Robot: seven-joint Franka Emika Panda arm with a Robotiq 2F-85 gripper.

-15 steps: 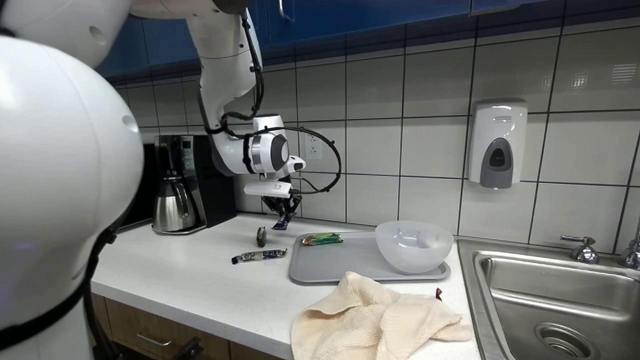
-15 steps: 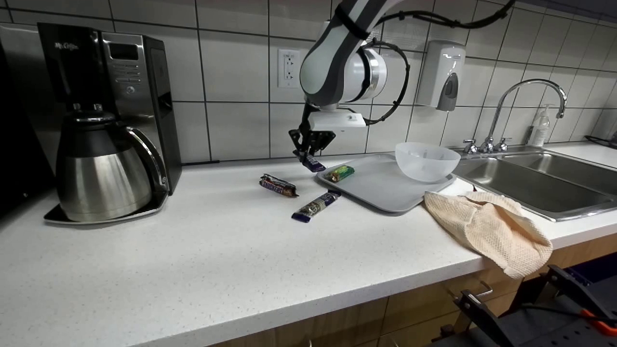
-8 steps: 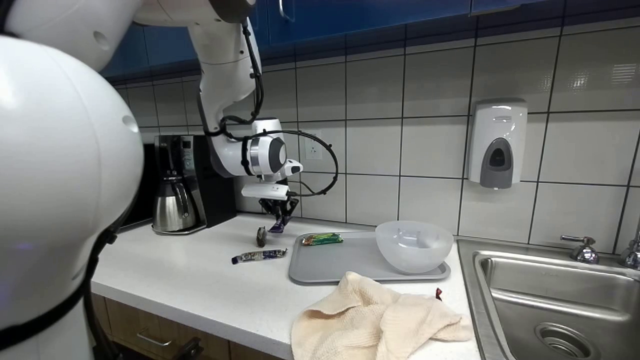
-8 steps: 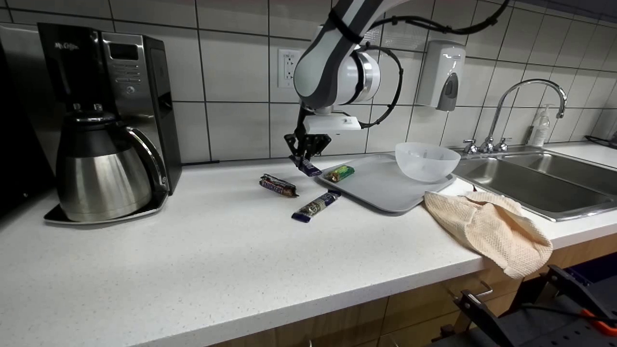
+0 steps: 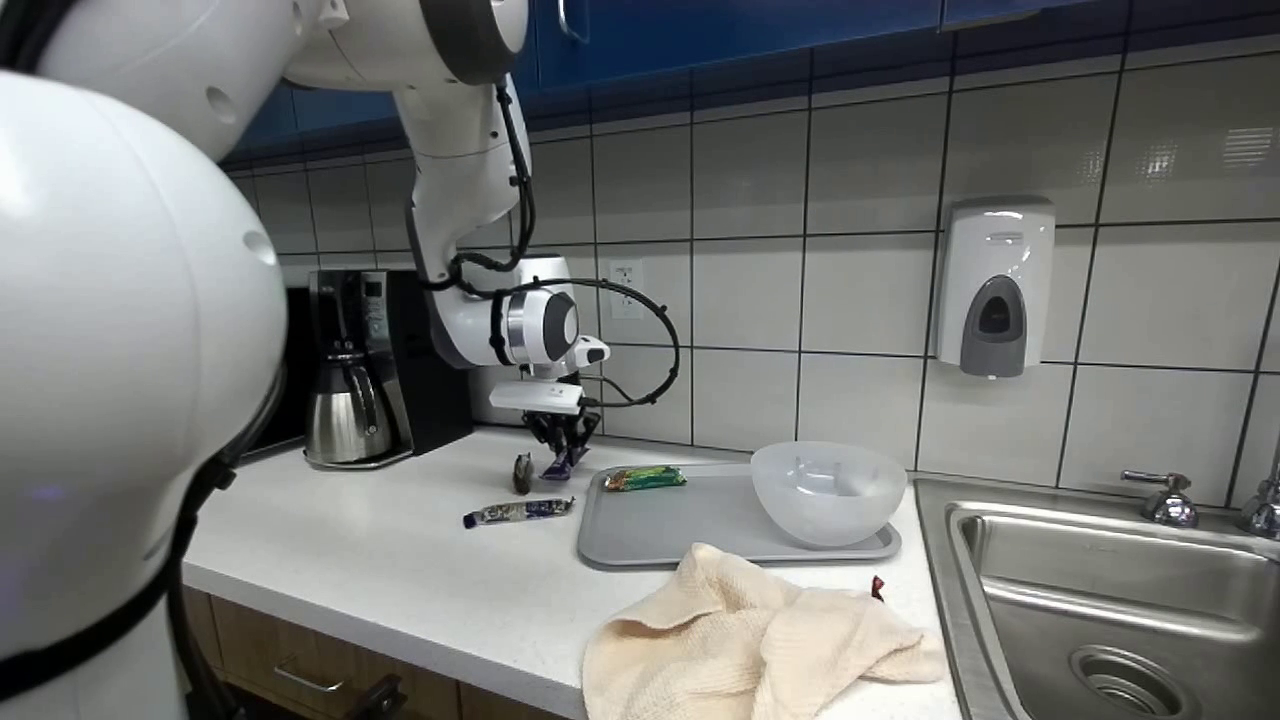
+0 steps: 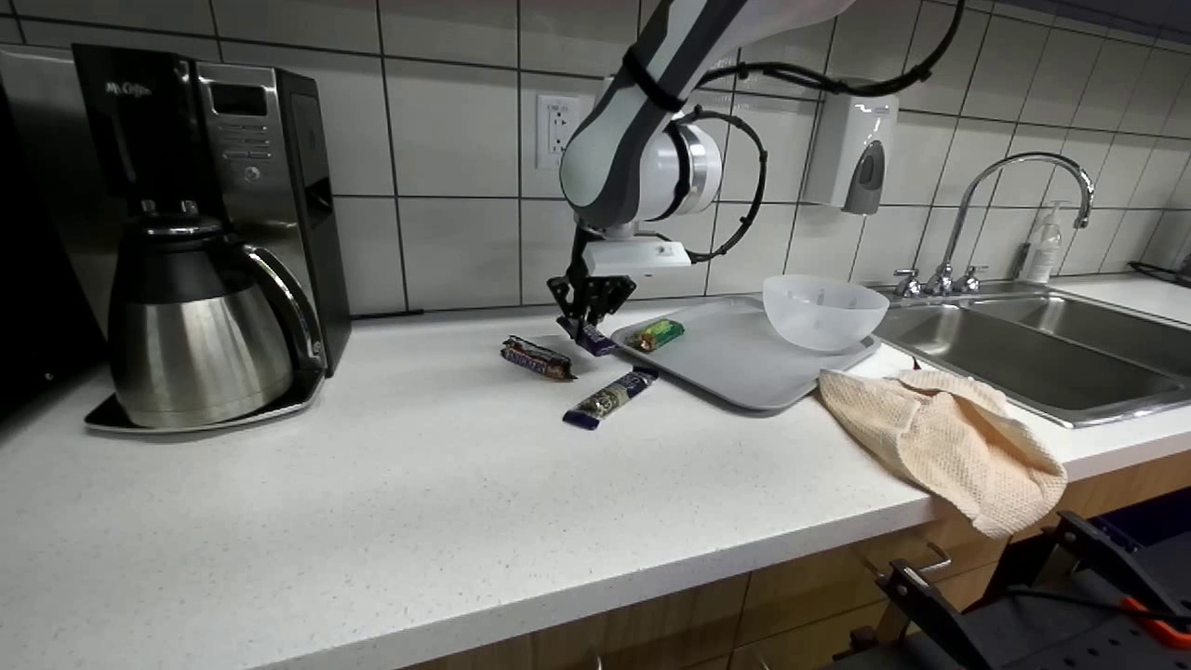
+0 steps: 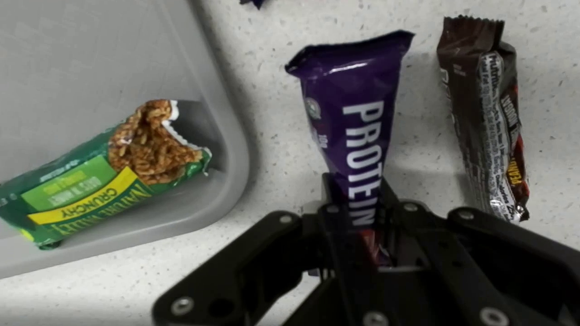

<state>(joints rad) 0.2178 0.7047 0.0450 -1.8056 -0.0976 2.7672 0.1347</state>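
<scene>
Black gripper (image 7: 355, 194) is closed tight on glossy purple-wrapped bar (image 7: 353, 99); crinkled brown-wrapped bar (image 7: 469, 99) and grey round-cornered tray (image 7: 90, 59) flank it.

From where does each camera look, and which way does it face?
An exterior view: close beside the arm, facing wall and sink; arm and hand show.
An exterior view: before the counter, facing coffee maker and wall; forearm and hand show.
Wrist view: on the wrist, facing down at the purple bar; fingers show.
Both exterior views share tray and bowl.
</scene>
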